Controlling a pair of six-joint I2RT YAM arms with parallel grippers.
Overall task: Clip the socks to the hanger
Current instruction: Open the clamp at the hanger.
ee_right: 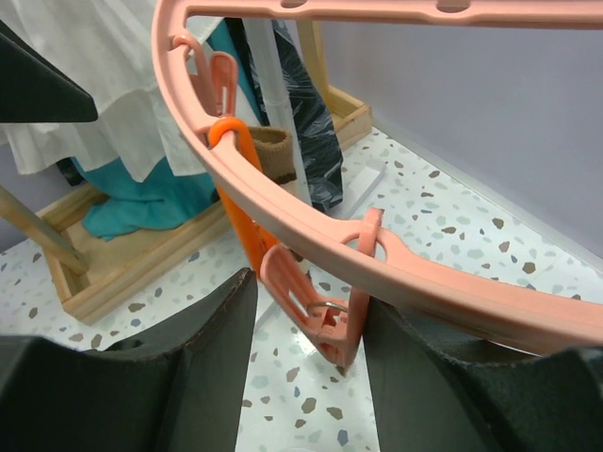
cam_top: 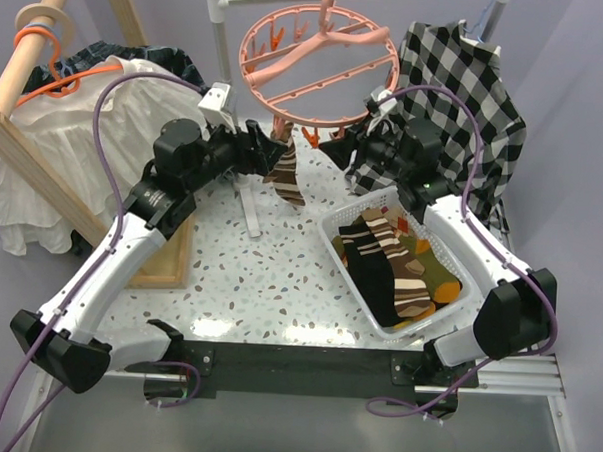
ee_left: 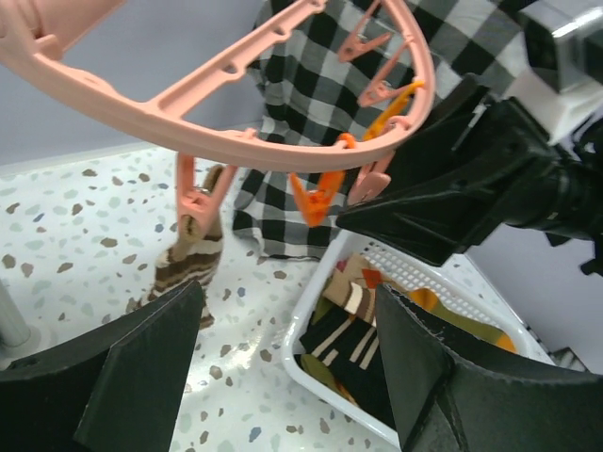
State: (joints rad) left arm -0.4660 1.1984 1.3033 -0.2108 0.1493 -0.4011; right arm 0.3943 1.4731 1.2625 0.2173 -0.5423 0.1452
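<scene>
Salmon-pink hanger (cam_top: 331,118) sits at 12 o'clock in the top view, ring tilted. One striped sock (cam_top: 285,173) dangles below the ring's 7 o'clock edge, toe down over the speckled surface (cam_top: 269,275). L end effector (cam_top: 267,146) is just beside that sock, on its 9 o'clock side. R end effector (cam_top: 332,147) is under the ring's 5 o'clock edge. The two point at each other. The other socks (cam_top: 390,270) lie in a white basket (cam_top: 338,246) at 4 o'clock: brown-striped, black, olive w/ orange. Checked shirt (cam_top: 458,83) at 1 o'clock, white blouse (cam_top: 76,126) at 10.

Left wrist: L fingers (ee_left: 132,367) are spread wide, w/ nothing btwn them and touching nothing. The striped sock (ee_left: 193,259) hangs at 9 o'clock, its cuff pinched by a salmon clip (ee_left: 188,188) on the ring (ee_left: 283,151). An orange clip (ee_left: 316,198) hangs near frame centre, w/ the R end effector's black fingers just beside it at 3 o'clock. Basket rim (ee_left: 306,334) is at 6 o'clock, socks inside.

Right wrist: R fingers (ee_right: 198,367) stand apart at a medium gap, not clamped. A pink clip (ee_right: 316,315) hangs off the ring (ee_right: 283,218) and drops btwn them, nearer the 3 o'clock finger. Contact: can't tell. Another orange clip (ee_right: 240,202) hangs at 10 o'clock of that one. One L finger (ee_right: 38,75) pokes in at the 10 o'clock corner, blouse behind it.
</scene>
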